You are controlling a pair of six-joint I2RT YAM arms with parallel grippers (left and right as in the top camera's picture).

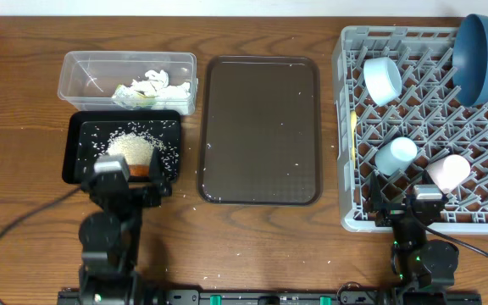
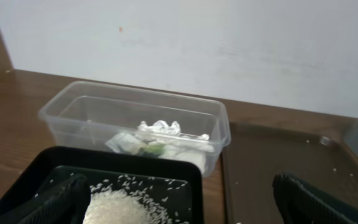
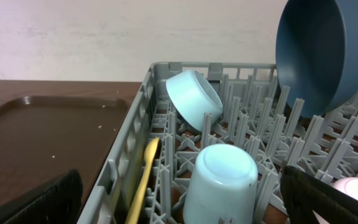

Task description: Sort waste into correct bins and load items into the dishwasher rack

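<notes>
Since every dish already sits in the dishwasher rack [image 1: 346,127] at 3 o'clock of the overhead view, and the waste is split between the two bins, the job looks all but finished. Over the near rim of the black tray [image 1: 73,152], at 8 o'clock, the left gripper [image 1: 130,182] hovers with its jaws spread wide and nothing between them. At the rack's near edge, 5 o'clock, the right gripper [image 1: 403,202] hangs just as wide and just as empty.

The sorting reads plainly. In the clear tub [image 1: 83,63] at 10 o'clock lie the paper wrappers [image 1: 155,82] and the yellow-green packet [image 1: 130,96], dry rubbish together. The rice [image 1: 130,148] is heaped in the black tray with the carrot piece [image 1: 140,170] at its near side, food scraps together. A few stray grains dot the brown serving tray [image 1: 261,119] at the centre.

Propped by pegs at the rack's 1 o'clock corner, the dark blue bowl [image 1: 479,55] stands on its rim, hollow seemingly toward 8 o'clock, probably so that water runs off. The white bowl [image 1: 382,79] leans on edge at the rack's 11 o'clock. The light blue cup [image 3: 219,180] sits mouth down over the pegs and the pink cup [image 1: 447,171] lies tilted just beside it. The pale yellow spoon [image 3: 143,177] is tucked along the rack's left wall, long axis running 6 to 12 o'clock
</notes>
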